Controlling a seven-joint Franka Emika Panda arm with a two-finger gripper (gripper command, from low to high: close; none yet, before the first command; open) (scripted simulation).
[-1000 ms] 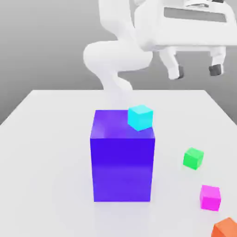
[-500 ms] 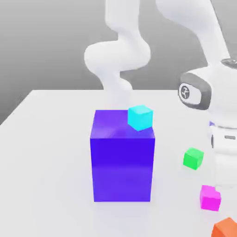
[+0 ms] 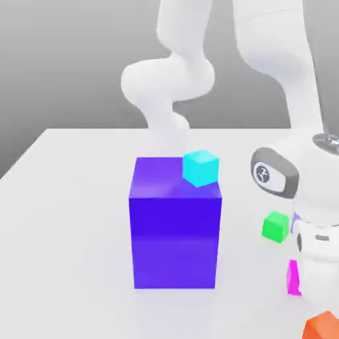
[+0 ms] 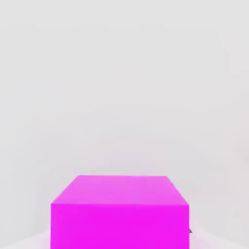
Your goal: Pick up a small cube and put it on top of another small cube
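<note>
Blue-purple block (image 3: 175,225): tall, standing mid-table toward the exterior view's left, well apart from where I am working.
Cyan cube (image 3: 200,167): perched on the block's top at its far right corner; not mine to touch.
Green cube (image 3: 275,226): on the white table (image 3: 66,218), just beside the arm's wrist to the left in the exterior view; I judge it a handy base for the stack.
Small magenta cube (image 3: 292,278): on the table right of the block and nearer the camera than the green cube, mostly hidden behind the hand. In the hand view it (image 4: 120,214) sits square and centred right under the camera.
Gripper (image 3: 310,285): down at table level over the magenta cube, jaws closed; with the cube centred at the hand, I read this as a grip on it.
Orange cube (image 3: 323,328): at the near right corner, close below the hand.
Step in hand: securing the grasp before lifting.
How I'd do it well: lift straight up, slowly, so the cube doesn't twist, and clear the orange and green cubes before any sideways travel.
</note>
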